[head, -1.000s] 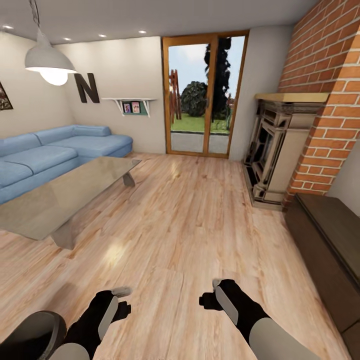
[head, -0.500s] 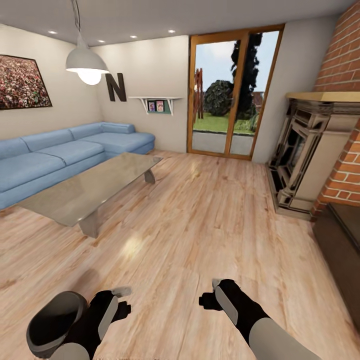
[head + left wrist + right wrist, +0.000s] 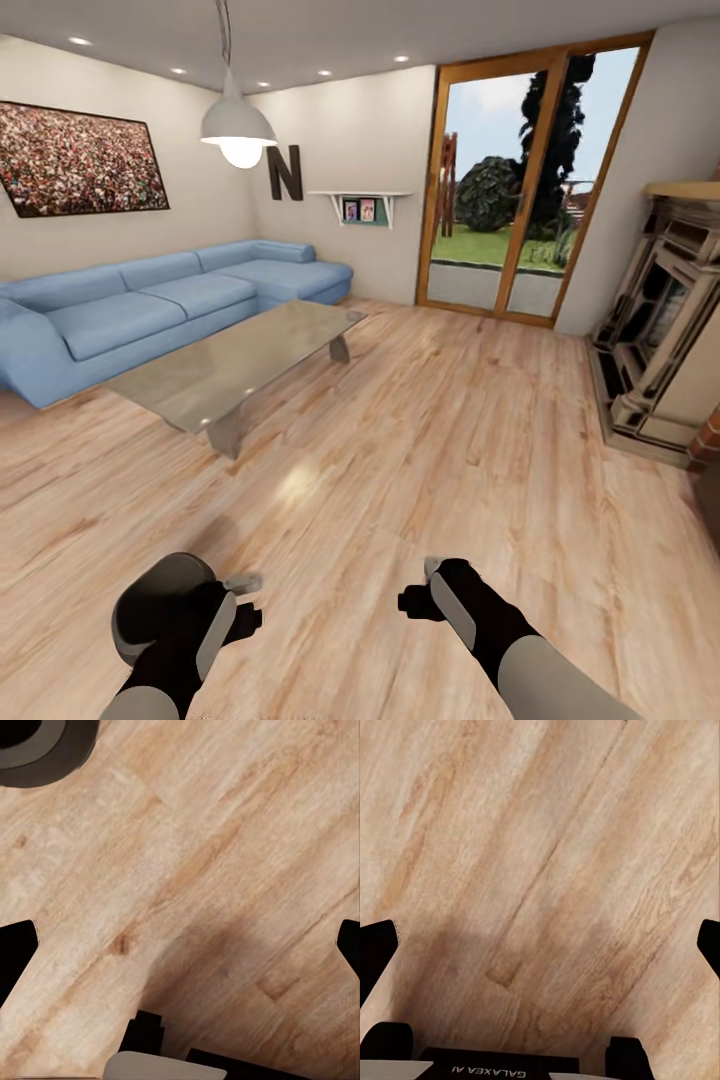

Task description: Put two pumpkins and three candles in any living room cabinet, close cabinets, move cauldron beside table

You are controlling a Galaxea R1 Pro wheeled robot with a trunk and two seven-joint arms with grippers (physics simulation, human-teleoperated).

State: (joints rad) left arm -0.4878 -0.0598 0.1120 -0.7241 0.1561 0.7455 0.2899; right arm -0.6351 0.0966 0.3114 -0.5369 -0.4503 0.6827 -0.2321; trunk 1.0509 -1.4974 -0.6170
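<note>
We stood on the plank floor (image 3: 420, 440) of the living room, facing the blue sofa (image 3: 150, 310) and the long grey desk (image 3: 240, 360) set before it, its long axis running away from us towards the glazed door (image 3: 520, 190). The fireplace surround (image 3: 660, 320) stood off at our right. No pumpkins or candles showed from where we looked, only an edge of the dark cabinet at the far right.

The cauldron (image 3: 160, 610) sat on the floor close at our left, its rim touching or just behind the left tool (image 3: 243, 600); which, we could not tell. It lay well apart from the desk, with bare boards between. The desk lay ahead of the pot, so we judged the coming carry would go forward, and the left arm was plainly the nearer one.

The left tool hung spread wide over the planks with nothing between its fingers. The right tool (image 3: 418, 590) was likewise spread and empty, hovering above bare floor
</note>
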